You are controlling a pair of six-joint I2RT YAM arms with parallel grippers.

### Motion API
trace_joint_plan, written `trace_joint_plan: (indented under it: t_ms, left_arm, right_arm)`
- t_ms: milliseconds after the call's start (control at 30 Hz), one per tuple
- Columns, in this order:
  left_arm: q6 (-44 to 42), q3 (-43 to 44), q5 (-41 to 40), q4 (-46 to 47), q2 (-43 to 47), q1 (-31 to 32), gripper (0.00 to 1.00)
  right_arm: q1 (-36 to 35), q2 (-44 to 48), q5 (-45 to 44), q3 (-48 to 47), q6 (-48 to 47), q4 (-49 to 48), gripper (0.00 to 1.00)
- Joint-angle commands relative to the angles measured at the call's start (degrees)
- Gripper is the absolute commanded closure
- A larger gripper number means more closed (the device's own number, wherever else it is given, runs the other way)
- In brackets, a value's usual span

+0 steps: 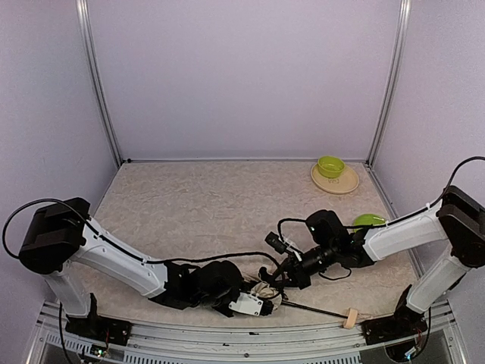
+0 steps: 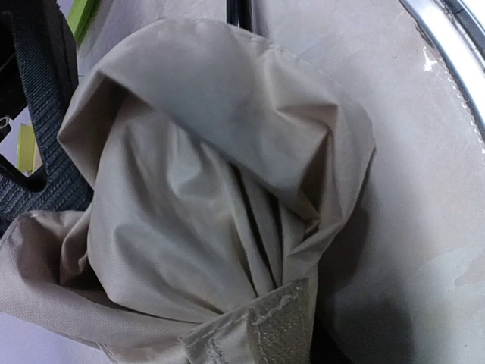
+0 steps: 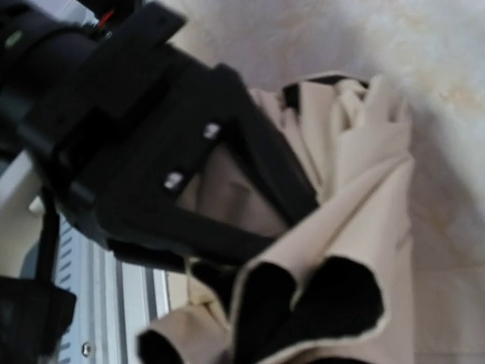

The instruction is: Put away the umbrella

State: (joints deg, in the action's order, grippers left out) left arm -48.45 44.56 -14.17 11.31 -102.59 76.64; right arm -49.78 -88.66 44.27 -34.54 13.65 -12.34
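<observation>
Umbrella (image 1: 266, 293) lies at the tabletop's (image 1: 212, 212) near edge, canopy bunched but shaft out and unstrapped, so likely about midway. Left jaws clamp the fabric; right jaws are pressed together beside it.

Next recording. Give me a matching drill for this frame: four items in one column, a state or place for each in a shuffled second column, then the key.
Column one:
1. green bowl
2. umbrella fabric
3. umbrella shaft
4. umbrella handle

Column two:
A. crumpled in a heap
B. thin, black, lying straight
C. sitting on the tan plate
D. small and beige, at the near edge

Pairs: 1-C, 2-A, 3-B, 4-D
</observation>
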Motion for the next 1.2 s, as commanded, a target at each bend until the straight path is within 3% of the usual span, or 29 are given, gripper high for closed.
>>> trace_joint_plan:
  t_ms: [0,267,567,867,1033,1167]
  left_arm:
    - [4.1,-2.3,8.0,-18.4,-4.9,-3.6,1.0]
    - [9.6,1.3,11.2,-19.2,-5.9,-8.5,1.0]
    - [16.1,8.5,13.3,-23.6,-9.1,-9.9,1.0]
    - [20.1,8.0,13.3,-23.6,-5.3,-12.6,0.72]
    - [22.5,4.3,7.3,-19.3,-2.0,-12.4,0.58]
    - [23.3,0.6,4.0,-13.0,0.7,-12.2,0.44]
  right_arm:
    - [-3.8,1.0,5.6,3.9,3.5,-12.0,1.0]
    - [-7.1,-0.3,5.8,11.2,12.2,-24.8,1.0]
    - [-14.1,-11.3,0.9,7.5,15.4,-23.1,1.0]
    - [-12.5,-16.9,-3.1,10.6,18.5,-18.6,1.0]
    - [-8.7,-13.2,-6.3,9.5,13.2,-8.4,1.0]
    - [-8.7,-12.6,-4.0,7.5,8.9,-7.2,1.0]
